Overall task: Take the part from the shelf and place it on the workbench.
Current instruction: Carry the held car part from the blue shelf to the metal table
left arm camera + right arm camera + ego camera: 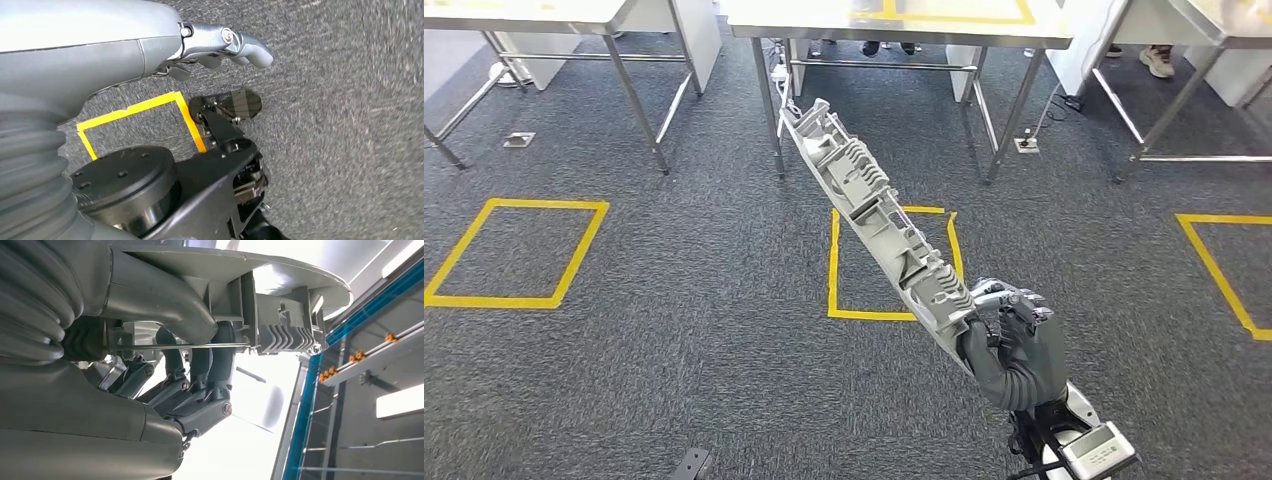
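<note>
A long grey ribbed plastic part (874, 215) slants up and away from my right hand (1009, 335), which grips its near end. It hangs over the carpet, its far tip close to the middle steel workbench (904, 35). In the right wrist view the thumb and dark fingers (200, 370) clamp the part (280, 320) from both sides. My left hand (220, 47) hangs over the carpet with its fingers open and nearly straight and nothing in them.
Steel-legged tables stand at the far left (544, 20), middle and far right (1204, 30). Yellow tape squares (514, 255) mark the grey carpet, one (894, 265) under the part. A person's shoes (1159, 60) show behind the tables. Cables and floor sockets (1027, 143) lie near the table legs.
</note>
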Robot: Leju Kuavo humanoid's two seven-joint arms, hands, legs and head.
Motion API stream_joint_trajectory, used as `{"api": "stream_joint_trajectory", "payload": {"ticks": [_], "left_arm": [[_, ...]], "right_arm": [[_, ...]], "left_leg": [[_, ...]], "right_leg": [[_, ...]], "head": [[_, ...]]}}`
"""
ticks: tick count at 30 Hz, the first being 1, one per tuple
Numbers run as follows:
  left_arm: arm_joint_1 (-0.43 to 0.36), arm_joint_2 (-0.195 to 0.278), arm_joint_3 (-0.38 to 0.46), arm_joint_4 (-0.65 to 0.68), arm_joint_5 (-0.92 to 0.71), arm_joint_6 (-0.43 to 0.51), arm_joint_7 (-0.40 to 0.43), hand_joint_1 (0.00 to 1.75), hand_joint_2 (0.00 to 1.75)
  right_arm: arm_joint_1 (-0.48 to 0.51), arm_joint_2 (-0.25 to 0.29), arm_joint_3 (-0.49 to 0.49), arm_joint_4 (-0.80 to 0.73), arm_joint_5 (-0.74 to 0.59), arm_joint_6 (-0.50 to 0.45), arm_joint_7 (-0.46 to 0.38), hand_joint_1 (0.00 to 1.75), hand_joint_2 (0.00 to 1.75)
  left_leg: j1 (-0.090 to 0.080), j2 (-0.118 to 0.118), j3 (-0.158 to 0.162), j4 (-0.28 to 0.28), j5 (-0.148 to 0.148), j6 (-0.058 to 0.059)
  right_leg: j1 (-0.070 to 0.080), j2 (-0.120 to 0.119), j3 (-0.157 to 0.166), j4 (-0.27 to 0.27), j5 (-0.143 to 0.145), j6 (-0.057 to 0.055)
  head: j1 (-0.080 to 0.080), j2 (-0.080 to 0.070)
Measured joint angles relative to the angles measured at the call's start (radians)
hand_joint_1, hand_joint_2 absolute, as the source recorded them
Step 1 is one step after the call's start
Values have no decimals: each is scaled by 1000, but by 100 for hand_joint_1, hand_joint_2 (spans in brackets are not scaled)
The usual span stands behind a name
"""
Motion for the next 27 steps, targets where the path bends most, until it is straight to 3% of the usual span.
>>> {"api": "stream_joint_trajectory", "payload": {"ticks": [2,4,6,8,10,12,13,14,16,18,22,25,27], "left_arm": [[-3,-2,0,-1,-1,0,0,0,175],[-5,-3,0,-2,-1,0,-1,0,175],[-5,-3,0,-1,-2,-2,-2,0,175],[-7,-4,0,-1,-4,-4,-1,0,175],[-11,-5,0,-1,-6,-5,-1,0,175],[-13,-6,0,-1,-8,-4,0,0,175],[-12,-6,0,-1,-8,-4,0,0,175],[-11,-6,0,-1,-9,-4,0,0,175],[-10,-5,0,-1,-9,-4,0,0,175],[-11,-5,0,-1,-9,-4,0,0,175],[-8,-9,0,-1,-21,-5,1,0,175],[-9,-8,-1,-1,-50,-9,-3,0,175],[-9,-10,-2,-2,-65,-12,-10,0,175]], "right_arm": [[0,0,0,-1,0,0,0,175,175],[0,0,0,-2,0,1,0,175,175],[0,1,0,-3,0,3,-1,175,175],[0,4,-1,-3,-3,5,-3,175,175],[-1,7,-2,-4,-17,8,-10,175,175],[-1,7,-5,-3,-36,14,-16,175,175],[-1,8,-7,-3,-44,17,-18,175,175],[-1,8,-8,-3,-48,20,-19,175,175],[-1,8,-10,-3,-53,22,-20,175,175],[-2,8,-12,-3,-55,22,-21,175,175],[-2,8,-16,-3,-56,22,-21,175,175],[-2,8,-17,-4,-56,23,-22,175,175],[-2,9,-17,-4,-58,24,-23,175,175]], "left_leg": [[0,-26,-4,2,4,-8],[2,-48,-11,0,10,-22],[5,-63,-18,-4,17,-36],[0,-21,-37,27,-5,-44],[-4,48,-85,135,-68,-49],[-1,73,-134,256,-120,-54],[0,75,-136,273,-120,-56],[0,76,-118,250,-103,-56],[1,82,-39,115,-48,-53],[-2,86,16,12,-22,-42],[-4,85,22,-5,-20,-32],[-7,82,24,-10,-27,-9],[-1,82,34,-21,-25,6]], "right_leg": [[-2,47,66,-137,51,-8],[0,72,86,-186,58,-14],[1,49,86,-192,64,-24],[-3,24,88,-201,72,-38],[-3,0,89,-205,74,-47],[-1,-22,88,-205,73,-48],[0,-30,88,-204,73,-48],[0,-36,88,-203,73,-47],[0,-45,89,-200,70,-43],[4,-49,87,-193,66,-34],[10,-48,84,-193,70,-44],[5,-50,92,-209,68,-12],[3,-36,78,-175,42,7]], "head": [[1,0],[2,0],[2,0],[-4,0],[-12,0],[-14,0],[-14,0],[-14,0],[-15,0],[-14,0],[-11,0],[-11,0],[-8,0]]}}
